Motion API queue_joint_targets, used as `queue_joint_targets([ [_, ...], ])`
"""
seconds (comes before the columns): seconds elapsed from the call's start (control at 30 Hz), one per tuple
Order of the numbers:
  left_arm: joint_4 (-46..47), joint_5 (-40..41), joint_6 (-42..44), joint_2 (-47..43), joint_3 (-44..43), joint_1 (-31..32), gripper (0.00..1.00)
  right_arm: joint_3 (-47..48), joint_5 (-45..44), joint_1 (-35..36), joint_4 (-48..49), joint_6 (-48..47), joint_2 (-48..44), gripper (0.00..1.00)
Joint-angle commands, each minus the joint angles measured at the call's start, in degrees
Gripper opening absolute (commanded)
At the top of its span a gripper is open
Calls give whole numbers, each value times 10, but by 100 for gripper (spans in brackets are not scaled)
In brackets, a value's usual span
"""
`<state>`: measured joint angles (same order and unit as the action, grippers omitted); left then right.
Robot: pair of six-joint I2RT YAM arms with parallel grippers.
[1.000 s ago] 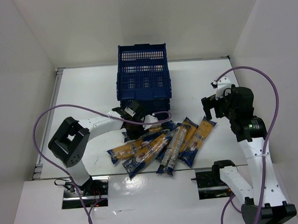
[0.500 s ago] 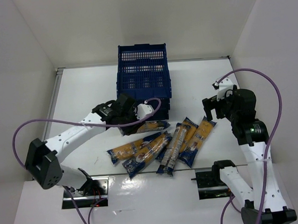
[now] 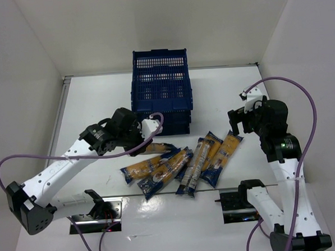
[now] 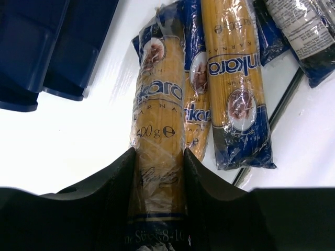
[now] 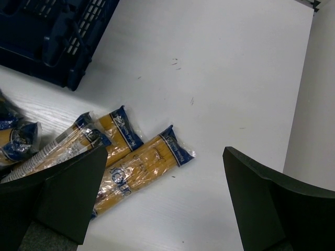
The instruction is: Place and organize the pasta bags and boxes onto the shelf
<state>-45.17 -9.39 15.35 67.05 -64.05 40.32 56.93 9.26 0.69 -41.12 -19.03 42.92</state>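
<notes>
The shelf [image 3: 161, 86] is a dark blue stack of grid-walled trays at the back middle of the table. My left gripper [image 3: 146, 139] sits just in front of it, shut on one end of a pasta packet [image 4: 157, 130]. That packet [image 3: 160, 148] stretches away from the fingers towards the pile. Several more blue-ended packets with yellow pasta lie fanned out in front of the shelf [image 3: 158, 170]. My right gripper [image 3: 235, 122] hangs open above the rightmost packet [image 5: 141, 167], holding nothing.
The shelf's corner shows at the upper left in both wrist views [image 4: 52, 42] [image 5: 52, 36]. White walls close in the table on the left, back and right. A purple cable loops over each arm [image 3: 301, 96].
The left arm has swung its elbow out to the left and drawn the gripper, with the packet in it, leftward and a little nearer. The right arm has not moved.
</notes>
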Motion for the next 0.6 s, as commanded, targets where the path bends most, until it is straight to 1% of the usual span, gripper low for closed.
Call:
queue_joint_targets([
  [0.0,21,-44,15,-40,-7,2,0,-1,13,-11,28,4,0,100],
  [0.13,10,-49,20,-53,-7,2,0,4,24,-17,28,9,5,100],
  [0.27,-12,-49,32,-47,20,2,0,9,24,-17,28,9,10,100],
  [0.37,-37,-43,37,-25,0,2,0,9,30,-23,28,9,10,100],
  [0.5,-78,25,73,30,-16,2,0,9,36,-23,23,9,10,100],
  [0.57,-84,42,97,66,-16,2,0,14,36,-23,23,9,10,100],
])
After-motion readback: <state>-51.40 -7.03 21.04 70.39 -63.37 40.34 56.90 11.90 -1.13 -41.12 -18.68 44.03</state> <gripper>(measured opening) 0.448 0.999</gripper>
